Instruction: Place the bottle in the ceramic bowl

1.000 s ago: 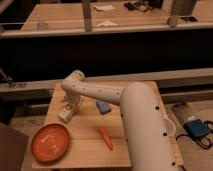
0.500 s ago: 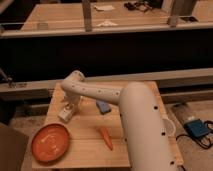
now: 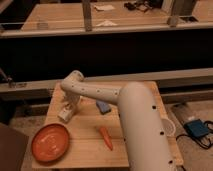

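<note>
**Desk:** What does the camera view show, front to back?

**Photographer:** A smooth white robot arm (image 3: 142,127) fills the lower right. It reaches back to a bend above a square, light wooden table (image 3: 85,152), then drops toward the table's left part. Its end effector (image 3: 67,111) sits low over the wood there, with its jaws standing apart.

**Desk:** And the bottle?

**Photographer:** The small slim white plastic bottle (image 3: 63,117) shows only as a pale shape right at the end effector's tip, on the left side of the table. I cannot tell whether the jaws touch it or merely stand beside it. Any writing on its label is too small to read.

**Desk:** The bowl?

**Photographer:** The wide, shallow, glossy orange ceramic bowl (image 3: 50,142) lies at the near left corner. It is in front of the end effector and apart from the bottle. Only orange glaze shows inside it.

**Desk:** What else is on the table?

**Photographer:** A short orange carrot (image 3: 106,138) lies near the middle, right of the bowl and close to the arm. A small blue object (image 3: 103,106) lies behind the carrot, against the arm. A pale round cup (image 3: 169,128) peeks out at the arm's right side.

**Desk:** Surroundings?

**Photographer:** A blue device (image 3: 198,129) with dark cables lies on the floor at right. Behind the table runs a pale metal rail (image 3: 175,77). Beyond a dark band, a farther wooden surface (image 3: 60,15) carries white papers (image 3: 105,8).
</note>
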You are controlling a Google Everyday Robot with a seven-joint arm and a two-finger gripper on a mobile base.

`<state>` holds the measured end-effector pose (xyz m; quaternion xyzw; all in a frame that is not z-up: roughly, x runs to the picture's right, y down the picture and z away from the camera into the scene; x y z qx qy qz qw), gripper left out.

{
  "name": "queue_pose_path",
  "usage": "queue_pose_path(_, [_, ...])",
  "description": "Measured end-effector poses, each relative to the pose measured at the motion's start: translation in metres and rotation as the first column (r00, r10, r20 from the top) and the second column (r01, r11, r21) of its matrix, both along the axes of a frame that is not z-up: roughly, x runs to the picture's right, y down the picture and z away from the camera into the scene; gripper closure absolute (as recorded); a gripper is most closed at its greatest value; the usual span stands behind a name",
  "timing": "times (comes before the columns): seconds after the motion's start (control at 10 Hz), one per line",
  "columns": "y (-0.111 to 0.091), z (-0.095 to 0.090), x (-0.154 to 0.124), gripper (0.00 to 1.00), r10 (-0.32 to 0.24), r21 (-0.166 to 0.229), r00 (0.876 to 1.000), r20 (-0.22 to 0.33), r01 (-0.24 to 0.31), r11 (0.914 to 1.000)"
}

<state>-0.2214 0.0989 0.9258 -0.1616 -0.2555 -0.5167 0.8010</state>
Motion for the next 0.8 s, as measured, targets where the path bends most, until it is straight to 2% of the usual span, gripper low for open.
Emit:
queue_pose_path(0.3, [-0.0008, -0.0006, -0.0008, 0.53, 0.003, 0.012, 1.000, -0.007, -0.003, 0.9999])
queue_pose_path(0.4, [-0.0010, 0.0013, -0.0013, 0.55, 0.003, 0.010, 1.000, -0.007, -0.003, 0.9999])
queue_pose_path(0.6, [-0.0009, 0.0028, -0.0031, 0.47, 0.000, 0.007, 1.000, -0.003, 0.000, 1.0000])
queue_pose_path(0.7, [-0.0015, 0.0026, -0.0029, 0.48, -0.002, 0.011, 1.000, -0.004, 0.002, 0.9999])
queue_pose_path(0.8, [-0.0022, -0.0040, -0.0012, 0.57, -0.005, 0.019, 1.000, -0.008, 0.005, 0.9998])
